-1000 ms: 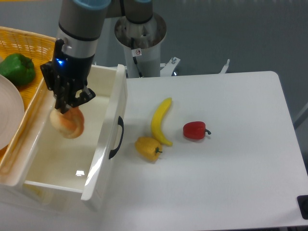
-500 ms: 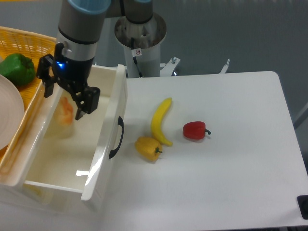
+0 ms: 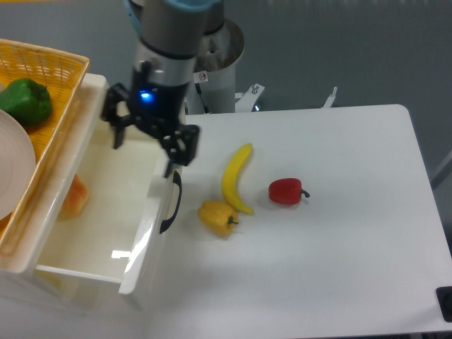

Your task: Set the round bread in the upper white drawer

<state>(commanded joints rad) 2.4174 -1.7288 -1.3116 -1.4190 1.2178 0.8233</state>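
Rightward since a second ago, the black two-finger gripper (image 3: 146, 143) hangs spread wide and empty over the glossy white plastic drawer (image 3: 106, 212). Its handle panel is beneath one finger. Yellow wicker basket (image 3: 42, 67) alongside; small round golden bread (image 3: 75, 198) lies inside, left wall.

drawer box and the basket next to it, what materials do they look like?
Upper white drawer: looks like glossy molded plastic, judging by the bright light reflection on its floor and its smooth walls; black handle probably plastic too. Basket: yellow woven wicker or a plastic imitation; the open weave shows, the fibre itself can't be told.
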